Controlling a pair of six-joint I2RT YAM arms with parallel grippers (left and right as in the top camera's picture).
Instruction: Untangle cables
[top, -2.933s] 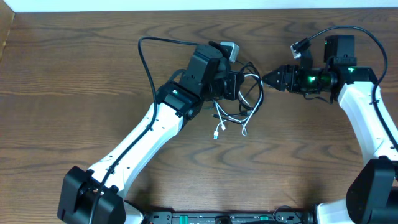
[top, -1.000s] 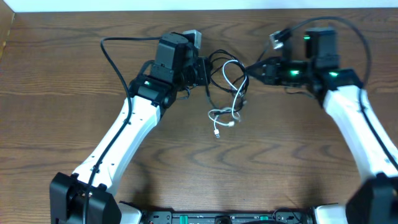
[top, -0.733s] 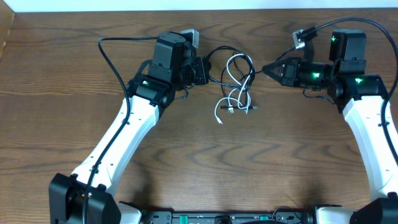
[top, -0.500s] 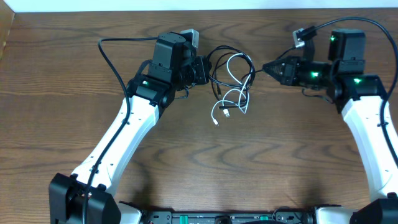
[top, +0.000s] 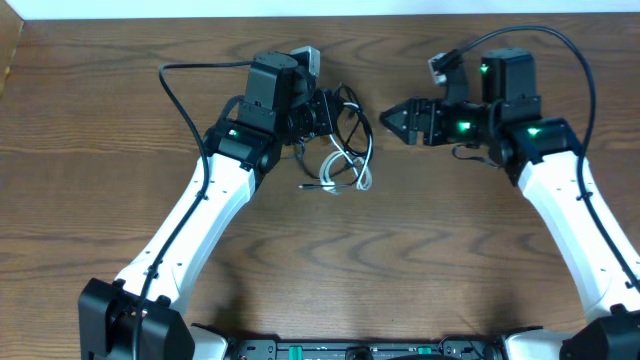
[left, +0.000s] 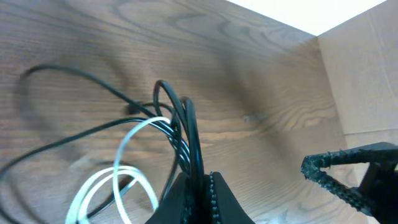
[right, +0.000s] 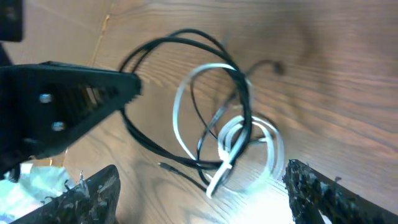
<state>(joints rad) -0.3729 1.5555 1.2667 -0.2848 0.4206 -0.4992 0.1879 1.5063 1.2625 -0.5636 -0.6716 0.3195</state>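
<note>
The cables (top: 345, 150) are a thin black cord and a white cord looped together, lying just right of my left gripper (top: 328, 112). The left gripper is shut on strands of the black cable (left: 186, 134), and the white cable (left: 118, 177) loops below and to the left of them. My right gripper (top: 392, 118) is open and empty, a short way right of the tangle and pointing at it. In the right wrist view its fingers (right: 205, 199) spread wide around the black loop (right: 180, 38) and the white coil (right: 239, 134), without touching them.
The brown wooden table (top: 320, 260) runs under everything. A thick black lead (top: 190, 70) arcs from the left arm at the back left. A pale wall edge (top: 320, 8) borders the far side.
The right gripper has moved left toward the tangle and its fingers have spread. The cable loops have drawn in and shifted left, bunching under the left gripper.
</note>
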